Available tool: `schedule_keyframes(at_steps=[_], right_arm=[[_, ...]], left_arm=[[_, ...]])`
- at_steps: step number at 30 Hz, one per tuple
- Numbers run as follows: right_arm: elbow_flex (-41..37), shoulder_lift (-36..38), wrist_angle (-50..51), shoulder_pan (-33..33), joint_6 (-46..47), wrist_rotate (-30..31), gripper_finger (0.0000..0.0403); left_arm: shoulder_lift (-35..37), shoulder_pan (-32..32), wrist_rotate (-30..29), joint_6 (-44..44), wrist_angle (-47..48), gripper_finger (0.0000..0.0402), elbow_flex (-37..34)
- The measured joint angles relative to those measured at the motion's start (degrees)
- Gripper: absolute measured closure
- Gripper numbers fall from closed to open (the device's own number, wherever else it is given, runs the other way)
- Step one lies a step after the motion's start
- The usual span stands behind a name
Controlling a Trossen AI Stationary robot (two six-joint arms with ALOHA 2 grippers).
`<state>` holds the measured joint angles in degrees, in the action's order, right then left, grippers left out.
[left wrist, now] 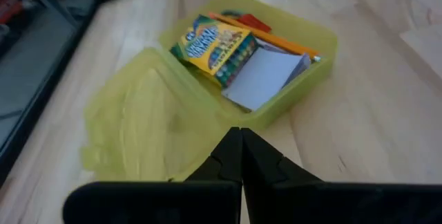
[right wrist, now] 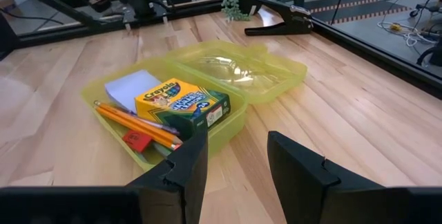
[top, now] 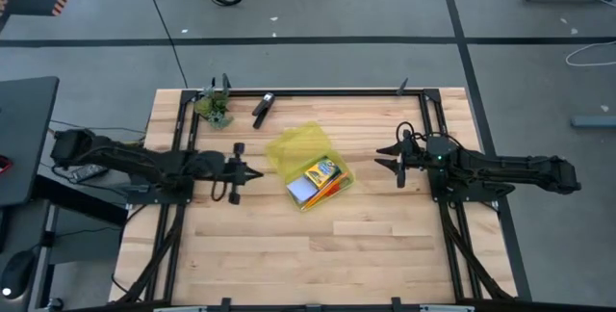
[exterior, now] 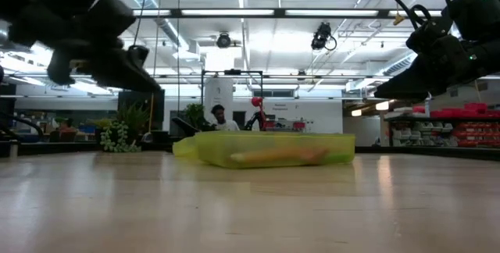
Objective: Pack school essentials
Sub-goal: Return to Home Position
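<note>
Though pressed together, the left gripper (top: pixel 255 173) sits near the lid edge of the yellow case (top: pixel 289 146). The right gripper (top: pixel 385 158), spread, has the case before it.

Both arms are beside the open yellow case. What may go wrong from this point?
The lid lies open, so a bump from the left gripper or right gripper, on either side of the case, might spill things. The crayon box seems to rise above the rim, so closing may jam.
</note>
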<state>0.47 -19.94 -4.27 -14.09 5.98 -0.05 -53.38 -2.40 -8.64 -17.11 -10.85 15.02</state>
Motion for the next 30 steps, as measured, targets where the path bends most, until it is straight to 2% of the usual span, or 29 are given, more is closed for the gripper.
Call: schedule_keyframes(at_steps=[3, 8, 15, 22, 26, 30], right_arm=[[0.0, 0.0, 0.0, 0.0, 0.0, 0.0, 0.0246], [0.0, 0.0, 0.0, 0.0, 0.0, 0.0, 0.0246], [0.0, 0.0, 0.0, 0.0, 0.0, 0.0, 0.0246], [0.0, 0.0, -0.1, 0.0, 0.0, 0.0, 0.0246], [0.0, 0.0, -0.1, 0.0, 0.0, 0.0, 0.0246], [0.0, 0.0, -0.1, 0.0, 0.0, 0.0, 0.0246]], left_arm=[[5.7, -0.1, -1.3, 1.6, -1.9, 0.0398, -5.0], [14.5, -0.2, -2.5, 3.0, -1.0, 0.0398, -9.4], [22.2, -0.2, -5.8, 4.3, 1.8, 0.0397, -10.9], [29.0, -0.2, -7.3, 3.0, 4.1, 0.0397, -11.0], [34.4, -0.2, -7.7, 2.6, 3.3, 0.0399, -14.6], [39.3, -0.2, -7.7, 3.3, 6.0, 0.0397, -14.5]])
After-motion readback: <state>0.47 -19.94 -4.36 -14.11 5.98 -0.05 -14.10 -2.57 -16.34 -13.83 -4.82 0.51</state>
